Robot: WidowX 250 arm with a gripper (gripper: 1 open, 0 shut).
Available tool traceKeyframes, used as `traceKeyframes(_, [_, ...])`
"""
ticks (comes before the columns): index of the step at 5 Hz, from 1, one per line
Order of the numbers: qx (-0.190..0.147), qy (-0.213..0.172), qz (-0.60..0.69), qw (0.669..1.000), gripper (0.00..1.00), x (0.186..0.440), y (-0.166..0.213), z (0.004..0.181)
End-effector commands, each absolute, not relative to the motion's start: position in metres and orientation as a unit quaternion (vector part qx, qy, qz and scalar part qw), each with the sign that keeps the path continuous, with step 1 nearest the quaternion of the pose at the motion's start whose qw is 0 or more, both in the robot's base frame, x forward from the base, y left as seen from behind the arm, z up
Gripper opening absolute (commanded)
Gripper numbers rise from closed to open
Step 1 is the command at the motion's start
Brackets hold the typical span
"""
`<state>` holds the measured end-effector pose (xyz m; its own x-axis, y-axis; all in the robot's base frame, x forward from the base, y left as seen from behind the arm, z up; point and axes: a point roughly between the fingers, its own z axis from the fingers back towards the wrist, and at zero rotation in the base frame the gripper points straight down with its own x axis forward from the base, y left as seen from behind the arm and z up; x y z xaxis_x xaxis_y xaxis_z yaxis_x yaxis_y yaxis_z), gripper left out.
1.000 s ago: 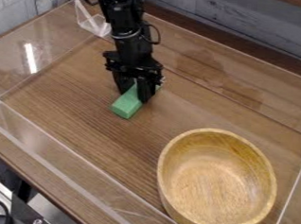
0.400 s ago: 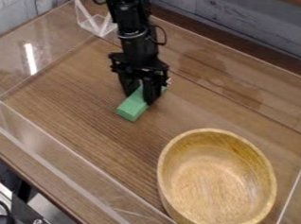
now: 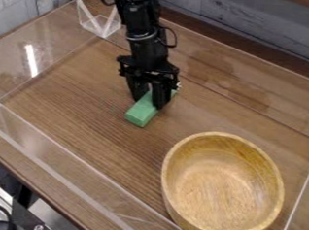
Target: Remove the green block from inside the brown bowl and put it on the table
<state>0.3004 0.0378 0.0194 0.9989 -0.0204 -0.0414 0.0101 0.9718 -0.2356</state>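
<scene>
The green block (image 3: 143, 111) is tilted, with its upper end pinched between the black fingers of my gripper (image 3: 149, 95), which is shut on it. Its lower end is at or just above the table (image 3: 80, 103); I cannot tell whether it touches. The block is up and to the left of the brown bowl (image 3: 224, 185), well apart from it. The bowl stands at the front right with nothing inside it. My arm comes down from the top of the view, roughly upright.
Clear plastic walls (image 3: 44, 43) edge the tabletop on the left, back and front. A grey plank wall runs behind the table at the top right.
My gripper has carried the green block a little to the right and toward the front, closer to the bowl. The bowl has not moved.
</scene>
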Motion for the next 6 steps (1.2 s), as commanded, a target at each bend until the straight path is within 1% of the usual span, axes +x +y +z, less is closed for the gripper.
traceKeyframes(1, [-0.122, 0.023, -0.021, 0.992, 0.0, 0.302, 0.028, 0.023])
traceKeyframes(3, [-0.128, 0.029, -0.025, 0.991, 0.0, 0.303, 0.021, 0.023])
traceKeyframes(6, [-0.135, 0.039, -0.032, 0.99, 0.0, 0.301, 0.014, 0.031])
